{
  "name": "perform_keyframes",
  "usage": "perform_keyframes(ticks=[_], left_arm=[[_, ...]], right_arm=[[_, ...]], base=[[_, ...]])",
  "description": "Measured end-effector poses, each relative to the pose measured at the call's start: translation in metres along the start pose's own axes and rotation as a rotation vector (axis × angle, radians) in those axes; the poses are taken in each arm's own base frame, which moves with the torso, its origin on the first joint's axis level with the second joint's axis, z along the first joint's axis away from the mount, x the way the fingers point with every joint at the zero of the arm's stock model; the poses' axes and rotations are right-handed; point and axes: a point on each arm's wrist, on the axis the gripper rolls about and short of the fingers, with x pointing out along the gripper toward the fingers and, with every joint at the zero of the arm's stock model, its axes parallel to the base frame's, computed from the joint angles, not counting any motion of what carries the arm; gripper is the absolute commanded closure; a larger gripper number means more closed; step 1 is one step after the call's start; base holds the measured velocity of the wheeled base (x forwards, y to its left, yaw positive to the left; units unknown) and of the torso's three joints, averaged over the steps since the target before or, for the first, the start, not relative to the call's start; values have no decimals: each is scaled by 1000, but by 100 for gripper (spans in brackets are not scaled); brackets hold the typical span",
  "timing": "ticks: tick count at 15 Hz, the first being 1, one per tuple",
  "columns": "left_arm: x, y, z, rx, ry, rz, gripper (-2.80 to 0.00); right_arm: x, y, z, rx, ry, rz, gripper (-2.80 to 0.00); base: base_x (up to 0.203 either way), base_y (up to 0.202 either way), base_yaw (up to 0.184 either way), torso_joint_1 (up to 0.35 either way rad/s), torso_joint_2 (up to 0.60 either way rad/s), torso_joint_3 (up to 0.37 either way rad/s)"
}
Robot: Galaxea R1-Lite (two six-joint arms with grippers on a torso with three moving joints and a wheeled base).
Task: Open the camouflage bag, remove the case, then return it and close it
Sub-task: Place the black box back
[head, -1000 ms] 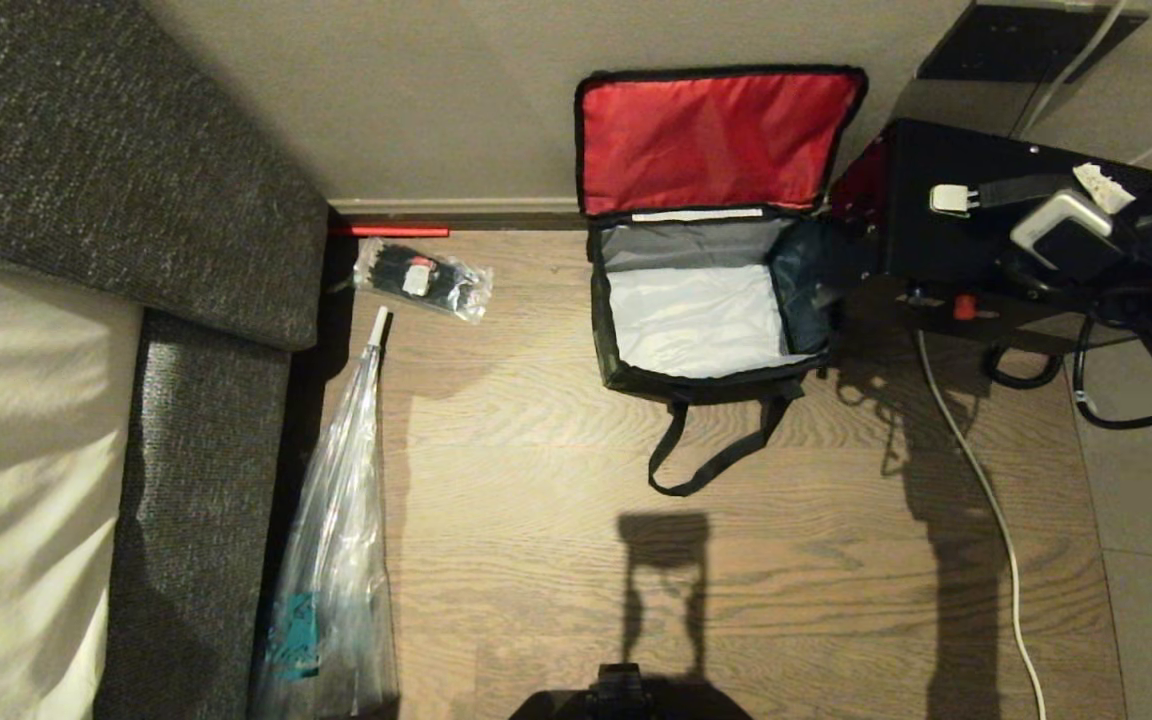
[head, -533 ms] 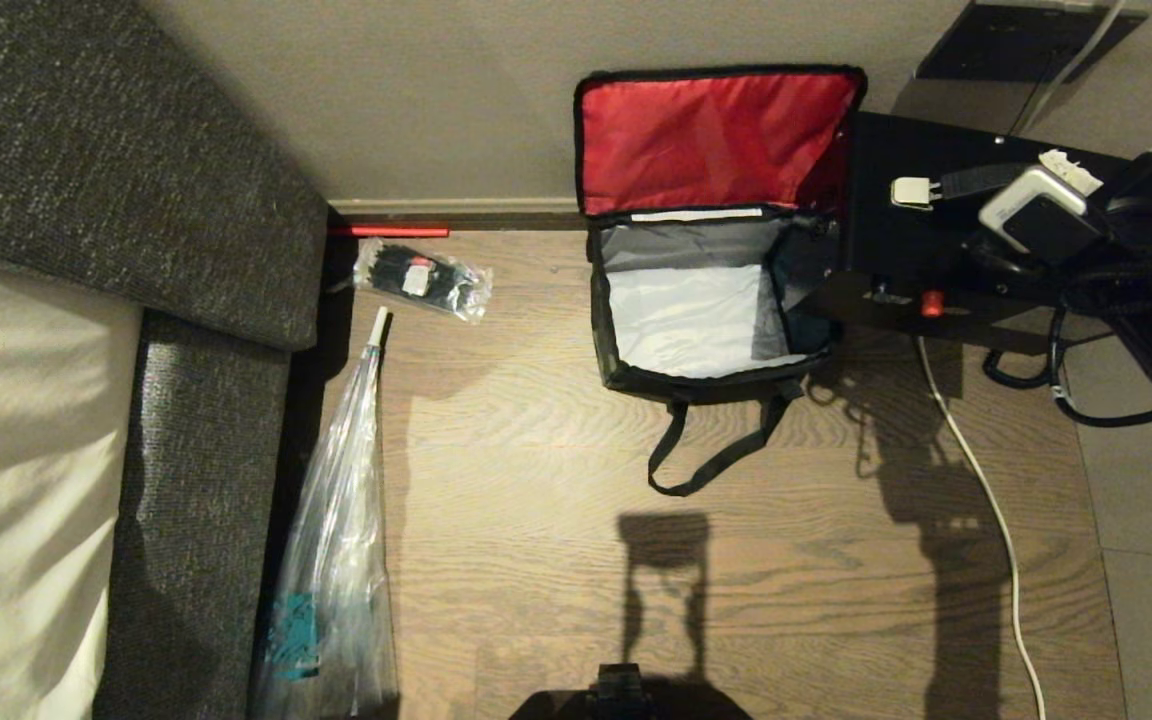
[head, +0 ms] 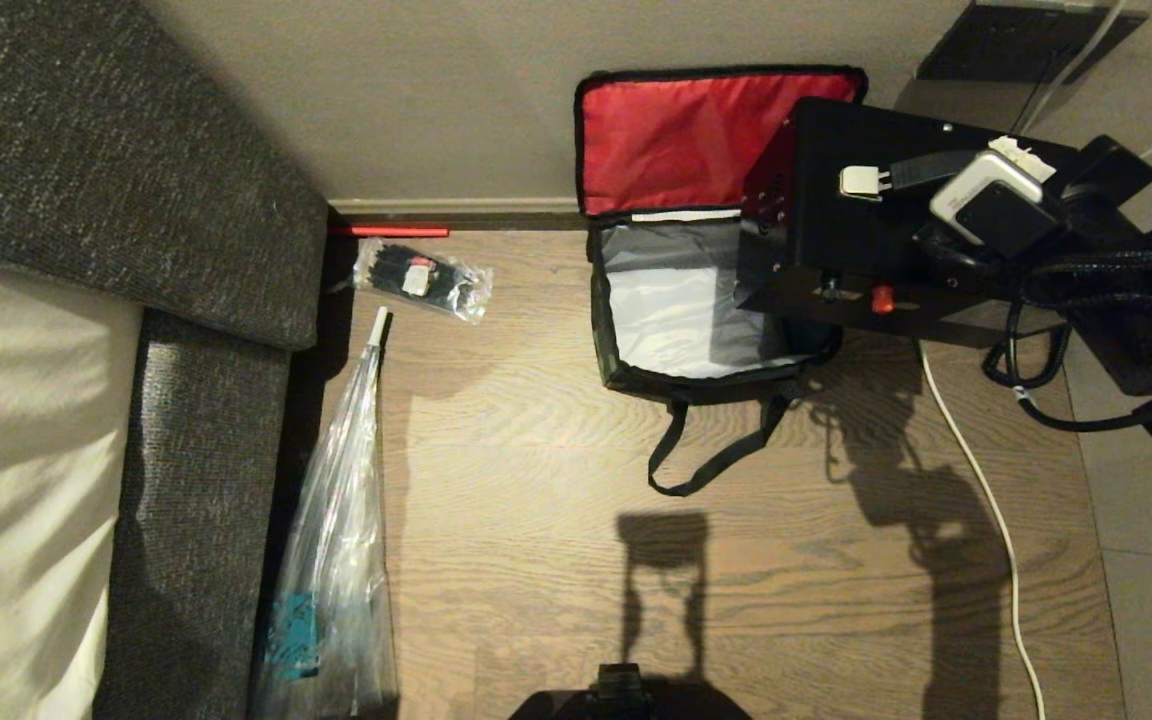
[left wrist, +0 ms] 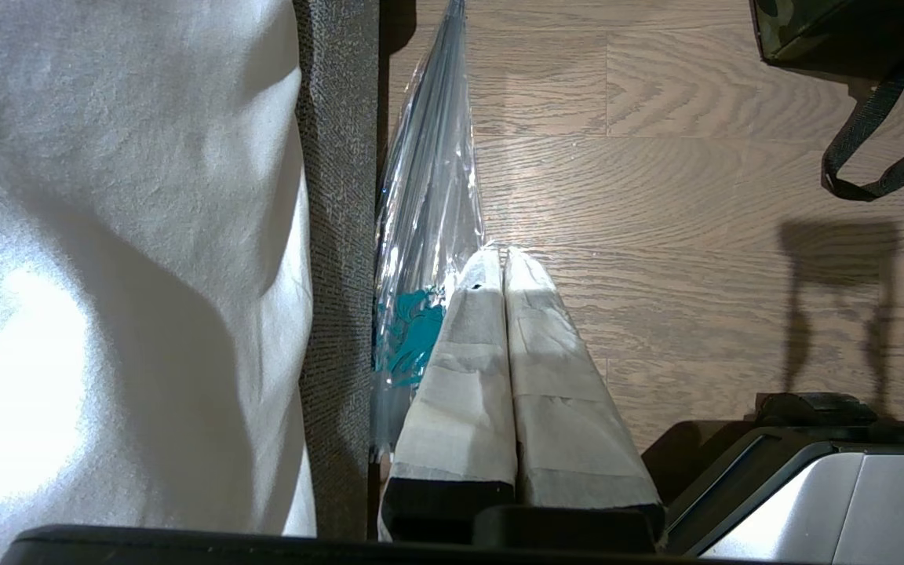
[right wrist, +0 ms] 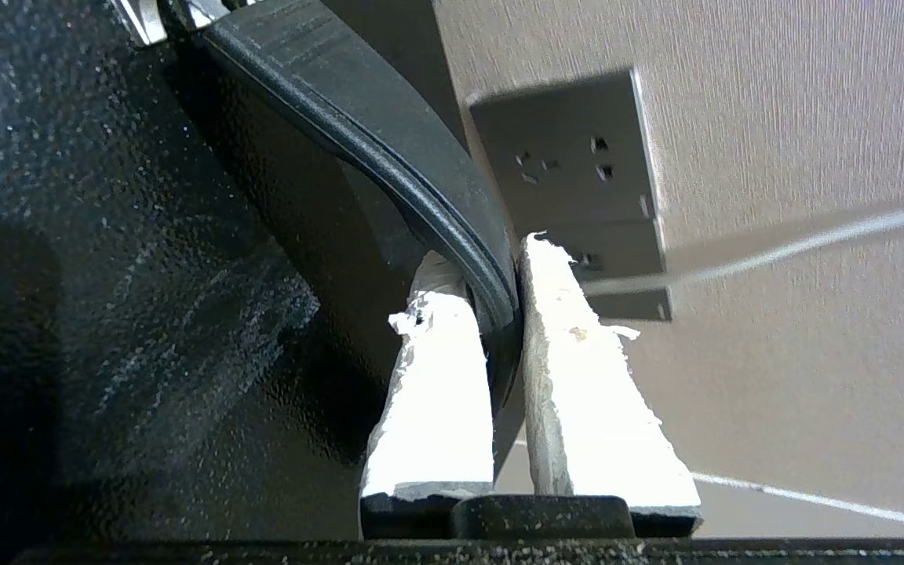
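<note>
The parked left gripper (left wrist: pixel 505 263) rests pressed together above the floor. Beyond, the right gripper (right wrist: pixel 499 314) pinches the case (head: pixel 866 225) by its handle, apparently, over the open camouflage bag (head: pixel 681 310); a swinging corner could snag the rim.

The boxy soft green-camouflage bag (head: pixel 706 300) has black trim, a bright red lid lining, a silver-grey interior with a paler, near-white bottom, and black strap handles. The flat black rectangular hard case (head: pixel 836 230) shows a glossy speckled surface and a small red knob on its edge. The wooden floor (head: pixel 556 520) is brown with wavy grain. The woven fabric sofa (head: pixel 86 150) is charcoal flecked with light specks, its cushion cream. The long clear plastic bag (head: pixel 336 560) carries a teal print. The white cable (head: pixel 986 500) crosses the floor. Both claws' fingers (right wrist: pixel 436 377) are white.
</note>
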Motion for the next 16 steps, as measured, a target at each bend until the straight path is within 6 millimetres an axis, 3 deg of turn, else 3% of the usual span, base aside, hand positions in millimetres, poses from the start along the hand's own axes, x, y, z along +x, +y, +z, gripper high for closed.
perform_keyframes(ticks=[6,16], left_arm=[[0,0,0,0,0,0,0],[0,0,0,0,0,0,0]], right_arm=[[4,16,36,29,-48,13,0],[10,52,77,36,-83,63,0]], base=[[0,0,0,0,0,0],[0,0,0,0,0,0]])
